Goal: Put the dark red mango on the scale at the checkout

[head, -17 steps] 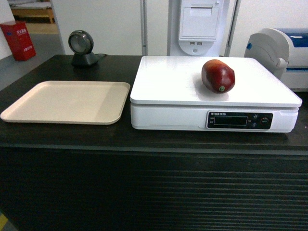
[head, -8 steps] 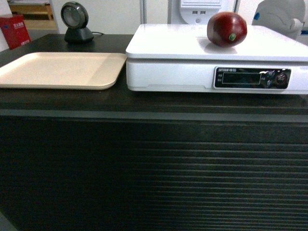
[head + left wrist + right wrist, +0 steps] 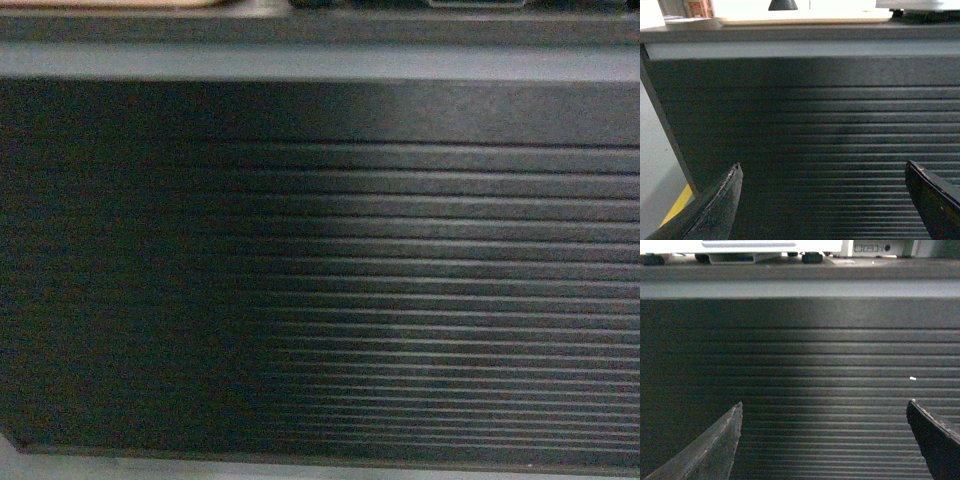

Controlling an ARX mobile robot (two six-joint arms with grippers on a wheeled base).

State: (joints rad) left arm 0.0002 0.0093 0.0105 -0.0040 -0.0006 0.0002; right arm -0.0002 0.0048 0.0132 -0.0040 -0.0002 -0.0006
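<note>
Mango and scale have dropped from the head view, now filled by the dark ribbed desk front; both grippers still open.

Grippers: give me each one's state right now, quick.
Left gripper: open, holding nothing, facing the checkout ribbed front.
Right gripper: open, holding nothing, facing the same ribbed panel.

checkout: dark ribbed front fills head view | scale: white underside, on countertop edge
</note>
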